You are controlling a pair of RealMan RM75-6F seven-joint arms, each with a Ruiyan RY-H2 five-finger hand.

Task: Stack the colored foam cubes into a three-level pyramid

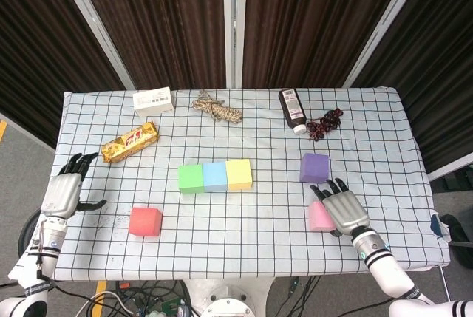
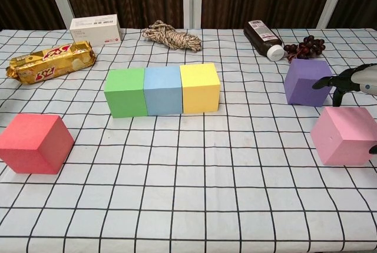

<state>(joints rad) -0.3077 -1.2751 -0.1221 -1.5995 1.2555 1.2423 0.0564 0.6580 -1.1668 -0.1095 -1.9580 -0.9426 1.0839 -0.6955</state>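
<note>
The pink cube [image 2: 343,135] sits near the table's front right, at about four o'clock from the row of green cube [image 1: 191,178], blue cube [image 1: 214,176] and yellow cube [image 1: 239,174], which touch side to side as a finished bottom level. The right hand [image 1: 341,209] hovers over the pink cube's right side with fingers spread and nothing in them; whether it touches the foam I cannot tell. Being foam, the cube should be light and a bit squashy, with a matte skin that won't slip, so a gentle squeeze on two opposite flat faces looks best. The purple cube [image 1: 315,167] stands just at twelve o'clock of the pink one. The red cube [image 1: 145,221] lies at eight o'clock of the row, with the left hand [image 1: 65,191] open and empty over the table's left edge.
</note>
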